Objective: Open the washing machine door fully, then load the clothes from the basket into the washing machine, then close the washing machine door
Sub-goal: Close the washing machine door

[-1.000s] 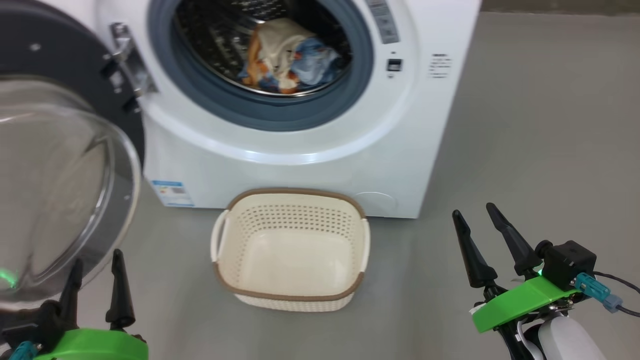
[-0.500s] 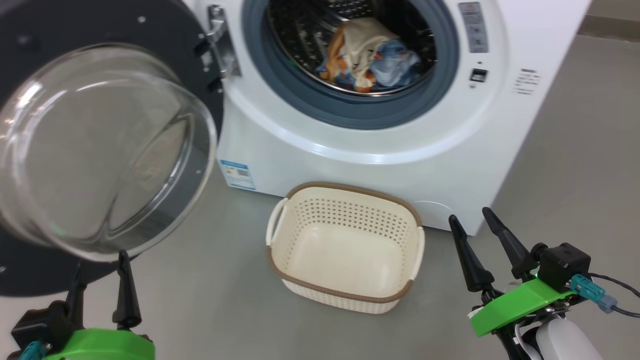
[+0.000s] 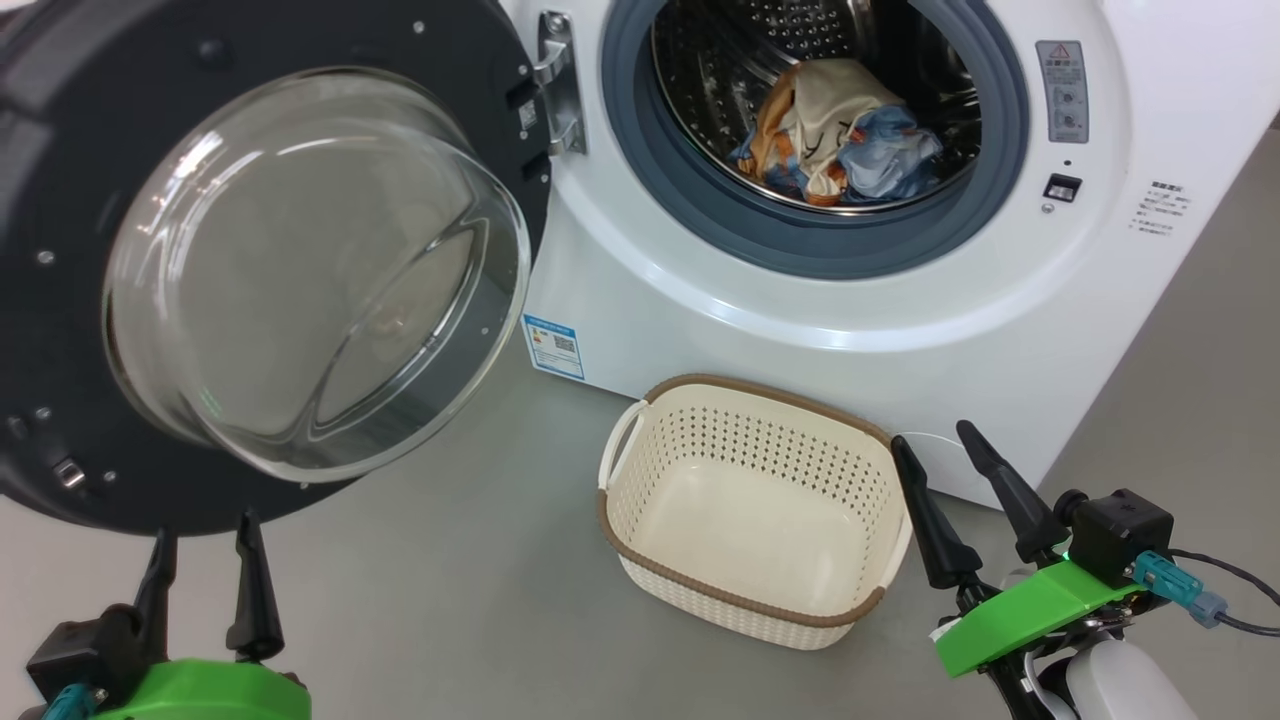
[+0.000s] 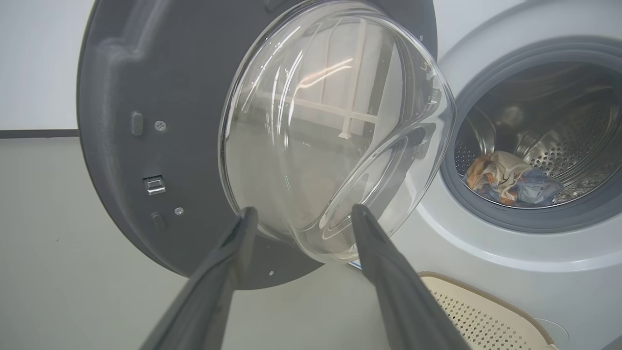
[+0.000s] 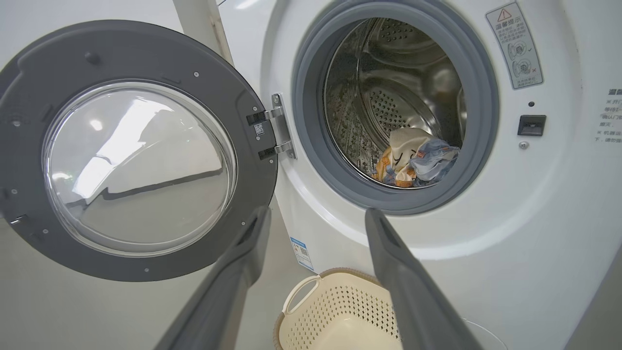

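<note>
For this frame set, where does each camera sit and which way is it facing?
Head view: high, looking down-forward at the washing machine, open washing machine door and empty basket; left gripper and right gripper show, both open.
Left wrist view: low, facing the door's glass bowl along its own fingers.
Right wrist view: facing the drum and door; own fingers rise from the bottom edge.
Shared: both wrist views show the clothes in the drum.
</note>
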